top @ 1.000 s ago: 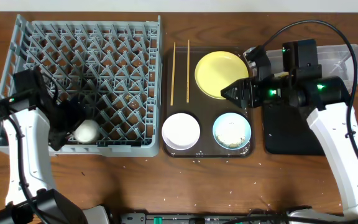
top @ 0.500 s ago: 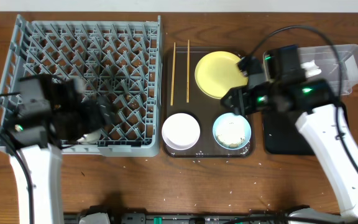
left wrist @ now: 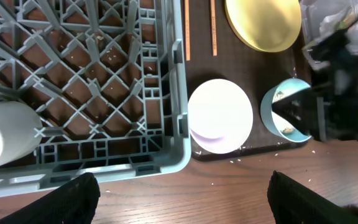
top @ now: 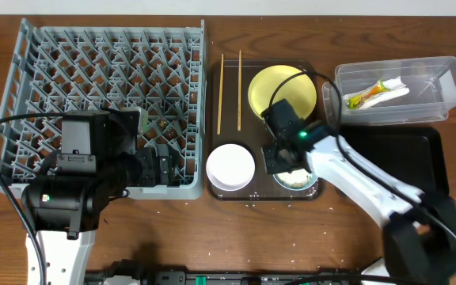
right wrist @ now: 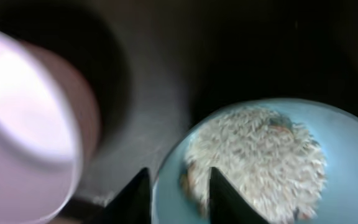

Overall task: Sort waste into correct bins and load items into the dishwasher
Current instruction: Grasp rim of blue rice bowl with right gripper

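While apart, right jaws astride blue bowl (right wrist: 347, 199)

Wooden table (top: 212, 229): rack (top: 93, 79), brown tray (top: 229, 95), tub (top: 438, 95), black tray (top: 418, 154), perhaps grains (top: 253, 204).

The large grey dish rack (top: 101, 71) holds the small white cup (left wrist: 2, 134), which lies on its side near the front edge. To the right of the rack, two thin wooden chopsticks (top: 219, 91) lie parallel beside the round yellow plate (top: 287, 85); in front of them sit the white bowl (top: 230, 166) and the light blue bowl (left wrist: 271, 115), which holds rice grains (right wrist: 260, 155). Further right, the clear tub (top: 450, 79) contains the snack wrapper (top: 366, 97) and the white paper strip (top: 394, 85), and the shallow black tray (top: 418, 150) lies just in front of it.
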Robot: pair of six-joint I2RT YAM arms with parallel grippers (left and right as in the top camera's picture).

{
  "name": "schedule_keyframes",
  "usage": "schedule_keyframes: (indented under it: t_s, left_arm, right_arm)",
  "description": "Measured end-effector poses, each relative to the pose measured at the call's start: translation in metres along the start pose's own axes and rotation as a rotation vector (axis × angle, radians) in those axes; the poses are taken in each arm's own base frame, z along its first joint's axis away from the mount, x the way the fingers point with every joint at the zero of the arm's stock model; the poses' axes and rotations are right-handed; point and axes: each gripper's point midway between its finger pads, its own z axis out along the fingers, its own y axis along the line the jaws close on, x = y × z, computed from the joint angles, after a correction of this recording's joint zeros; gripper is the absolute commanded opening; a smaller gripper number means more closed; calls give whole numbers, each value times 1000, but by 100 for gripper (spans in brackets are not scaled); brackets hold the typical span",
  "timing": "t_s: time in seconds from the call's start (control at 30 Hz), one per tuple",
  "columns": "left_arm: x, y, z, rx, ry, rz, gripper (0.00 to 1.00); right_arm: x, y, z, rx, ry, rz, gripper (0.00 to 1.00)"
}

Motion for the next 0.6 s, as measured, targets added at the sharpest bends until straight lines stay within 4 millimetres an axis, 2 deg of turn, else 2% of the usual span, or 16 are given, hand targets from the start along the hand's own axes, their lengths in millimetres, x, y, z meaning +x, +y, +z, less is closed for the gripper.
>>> schedule_keyframes:
  t_s: [0.17,0.5,0.6]
  left_arm:
    - [0,1,0,-5,0,0,87]
    - [2,2,0,-9,8,-3,87]
    - [2,2,0,-9,9,-3,87]
  right_arm:
    - [3,-5,22,32,35,15,2]
    - [-6,-11,24,73,-4,32,6]
    - [-6,-13,30,86,0,35,1]
